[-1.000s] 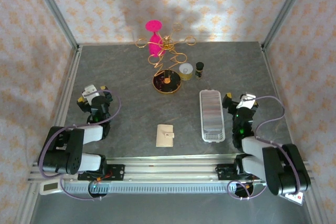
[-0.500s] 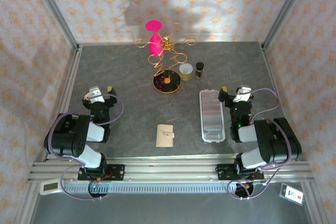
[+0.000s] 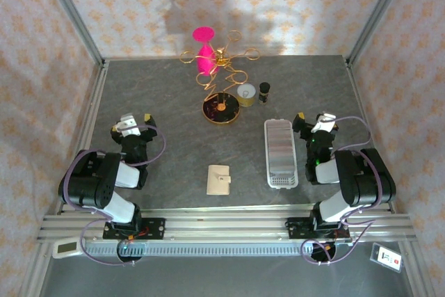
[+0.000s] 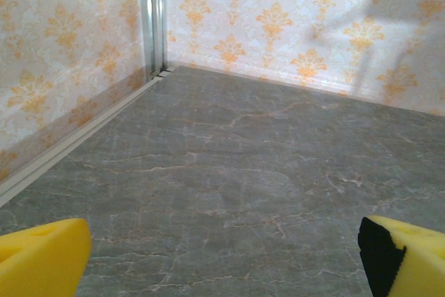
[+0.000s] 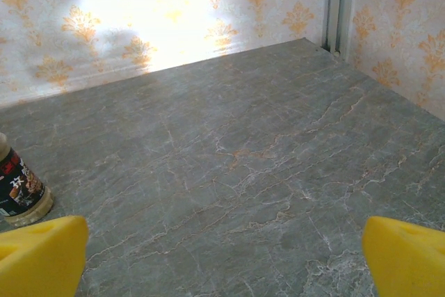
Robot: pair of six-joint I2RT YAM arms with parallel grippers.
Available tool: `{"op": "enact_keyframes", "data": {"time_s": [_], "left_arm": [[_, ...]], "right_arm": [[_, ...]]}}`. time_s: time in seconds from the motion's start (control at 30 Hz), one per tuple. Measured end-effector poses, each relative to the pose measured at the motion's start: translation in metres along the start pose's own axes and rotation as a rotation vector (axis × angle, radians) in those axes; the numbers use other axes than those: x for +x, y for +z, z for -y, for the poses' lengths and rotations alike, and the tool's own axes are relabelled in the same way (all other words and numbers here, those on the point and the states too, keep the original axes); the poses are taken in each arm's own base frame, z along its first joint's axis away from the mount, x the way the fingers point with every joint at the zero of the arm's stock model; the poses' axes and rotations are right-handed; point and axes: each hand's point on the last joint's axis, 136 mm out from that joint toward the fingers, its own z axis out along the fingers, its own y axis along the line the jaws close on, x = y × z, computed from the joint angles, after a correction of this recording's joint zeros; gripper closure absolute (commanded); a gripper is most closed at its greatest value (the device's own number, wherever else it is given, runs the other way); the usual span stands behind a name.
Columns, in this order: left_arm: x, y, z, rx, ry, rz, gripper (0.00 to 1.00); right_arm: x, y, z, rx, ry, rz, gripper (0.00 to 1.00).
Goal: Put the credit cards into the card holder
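The card holder [image 3: 219, 179], a small cream-beige wallet, lies shut on the grey table near the front, midway between the arms. The credit cards are out of view. My left gripper [image 3: 133, 123] hovers at the left, well apart from the wallet. Its yellow fingertips [image 4: 42, 259] stand wide apart, so the left gripper [image 4: 222, 262] is open over bare table. My right gripper [image 3: 313, 123] sits at the right, beside the far end of a white ridged tray [image 3: 280, 152]. The right gripper [image 5: 222, 259] is open too, with nothing between its yellow fingertips [image 5: 407, 255].
A gold wire stand [image 3: 221, 67] on a black round base, with a pink piece behind it, stands at the back centre. Next to it are a small round tin [image 3: 246, 93] and a dark bottle [image 3: 264, 92] [image 5: 17, 193]. Patterned walls close three sides.
Both arms have reached slightly forward, away from their bases. The two grippers have shifted slightly away from the near edge. Both stay open.
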Motion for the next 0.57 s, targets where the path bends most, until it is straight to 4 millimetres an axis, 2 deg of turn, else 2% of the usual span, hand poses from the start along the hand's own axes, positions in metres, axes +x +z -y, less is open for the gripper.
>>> {"op": "enact_keyframes", "data": {"time_s": [0.57], "left_arm": [[-0.0011,-0.0001,-0.0012,-0.008,0.01,0.005,0.01]], "right_arm": [[0.0001,0.0,0.0,0.0,0.0,0.0,0.0]]}}
